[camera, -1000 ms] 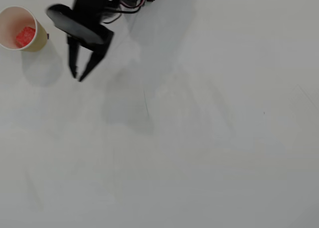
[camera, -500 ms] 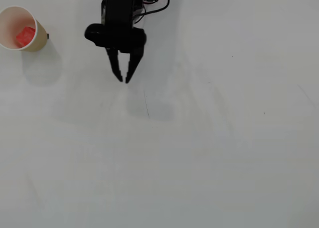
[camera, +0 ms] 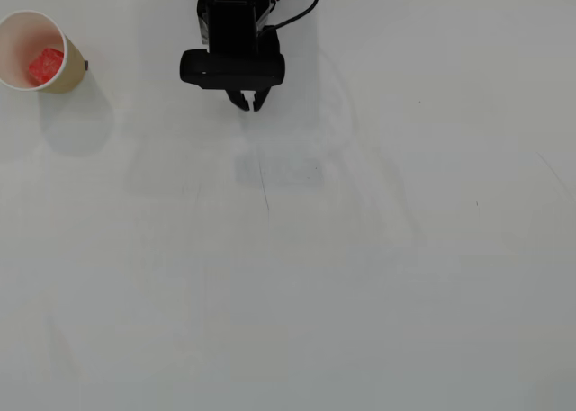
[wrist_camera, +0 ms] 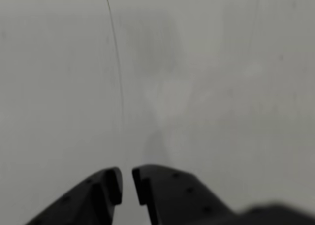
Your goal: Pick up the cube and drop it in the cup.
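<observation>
Fingers (wrist_camera: 127,185) nearly closed w/ nothing held, pulled back right, away from cup (camera: 72,69) at far left; cube (camera: 45,65) sits inside cup, so task looks done.

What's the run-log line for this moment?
cube: in cup | gripper: empty, nearly shut, apart from cup | table: bare

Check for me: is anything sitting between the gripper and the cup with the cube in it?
Nothing visible does. In the overhead view the cube already lies inside the cup at the upper left, and only bare white table separates it from the gripper, which holds nothing, its jaws nearly shut with only a thin gap.
</observation>
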